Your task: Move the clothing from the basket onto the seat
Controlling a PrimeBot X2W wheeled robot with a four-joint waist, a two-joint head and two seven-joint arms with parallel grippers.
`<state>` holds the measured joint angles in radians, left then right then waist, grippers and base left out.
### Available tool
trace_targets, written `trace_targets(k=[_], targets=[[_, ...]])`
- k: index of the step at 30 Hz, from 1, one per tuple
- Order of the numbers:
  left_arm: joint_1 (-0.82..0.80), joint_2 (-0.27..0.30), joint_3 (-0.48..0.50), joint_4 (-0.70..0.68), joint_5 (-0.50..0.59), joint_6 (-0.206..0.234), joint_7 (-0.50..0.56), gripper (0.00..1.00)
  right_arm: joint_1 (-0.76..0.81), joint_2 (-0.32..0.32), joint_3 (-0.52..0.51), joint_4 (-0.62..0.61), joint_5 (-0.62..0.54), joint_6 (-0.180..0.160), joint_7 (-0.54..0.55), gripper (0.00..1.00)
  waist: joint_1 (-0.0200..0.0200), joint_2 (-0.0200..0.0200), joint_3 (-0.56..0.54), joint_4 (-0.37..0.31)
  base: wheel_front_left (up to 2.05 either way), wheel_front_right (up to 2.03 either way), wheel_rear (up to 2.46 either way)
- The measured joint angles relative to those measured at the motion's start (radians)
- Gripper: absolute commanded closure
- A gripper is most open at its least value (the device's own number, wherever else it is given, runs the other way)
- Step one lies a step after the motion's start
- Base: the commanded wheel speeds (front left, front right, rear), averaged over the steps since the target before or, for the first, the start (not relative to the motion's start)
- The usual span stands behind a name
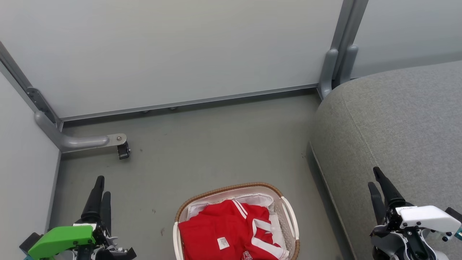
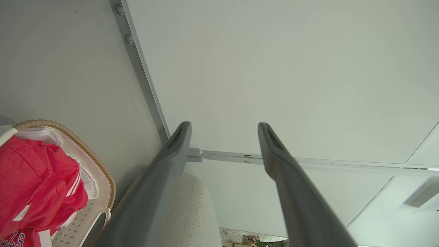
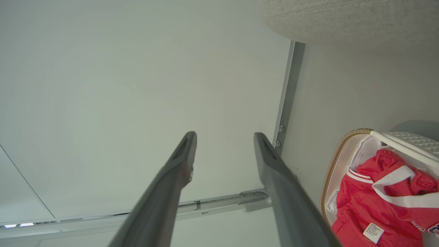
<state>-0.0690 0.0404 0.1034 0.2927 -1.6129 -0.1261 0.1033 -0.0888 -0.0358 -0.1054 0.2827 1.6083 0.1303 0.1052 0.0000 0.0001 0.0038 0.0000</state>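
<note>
Red clothing (image 1: 223, 227) fills the basket (image 1: 231, 188) — left end effector (image 1: 103, 186), right end effector (image 1: 374, 177) wide.

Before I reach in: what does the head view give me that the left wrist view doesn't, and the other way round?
Head view, beyond the left wrist view: the right hand at the lower right, and a grey metal foot at the left wall panel. Left wrist view, beyond the head view: the gap between the left hand's fingers, plainly open, and clutter past the far panel. Both: the left hand itself, the red clothing heaped in the basket over a white sheet, and the grey seat beside it.
</note>
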Motion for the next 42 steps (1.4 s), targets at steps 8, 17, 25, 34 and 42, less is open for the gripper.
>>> trace_targets(k=[8, 17, 25, 34, 42], targets=[[-0.001, 0.003, -0.024, 0.006, 0.045, 0.000, -0.041, 0.00, -0.004, -0.024, 0.045, -0.004, -0.060, 0.000, -0.043, 0.00, 0.0000, 0.0000, 0.004, 0.001, 0.00, 0.00, 0.00], [-0.012, 0.004, -0.021, 0.013, 0.233, 0.000, -0.081, 0.00, -0.029, -0.035, 0.061, -0.010, -0.204, 0.000, -0.082, 0.00, 0.0001, 0.0000, 0.014, 0.004, 0.00, 0.00, 0.00], [-0.019, 0.003, -0.029, 0.027, 0.390, 0.000, -0.114, 0.00, -0.044, -0.040, 0.079, -0.009, -0.332, 0.000, -0.116, 0.00, 0.0000, 0.0000, 0.021, 0.006, 0.00, 0.00, 0.00], [-0.026, 0.003, -0.031, 0.041, 0.577, 0.000, -0.146, 0.00, -0.055, -0.046, 0.095, -0.007, -0.483, 0.000, -0.150, 0.00, 0.0001, 0.0000, 0.026, 0.008, 0.00, 0.00, 0.00], [-0.026, 0.003, -0.032, 0.056, 0.742, 0.000, -0.174, 0.00, -0.065, -0.051, 0.114, -0.003, -0.624, 0.000, -0.176, 0.00, 0.0001, 0.0000, 0.029, 0.011, 0.00, 0.00, 0.00]])
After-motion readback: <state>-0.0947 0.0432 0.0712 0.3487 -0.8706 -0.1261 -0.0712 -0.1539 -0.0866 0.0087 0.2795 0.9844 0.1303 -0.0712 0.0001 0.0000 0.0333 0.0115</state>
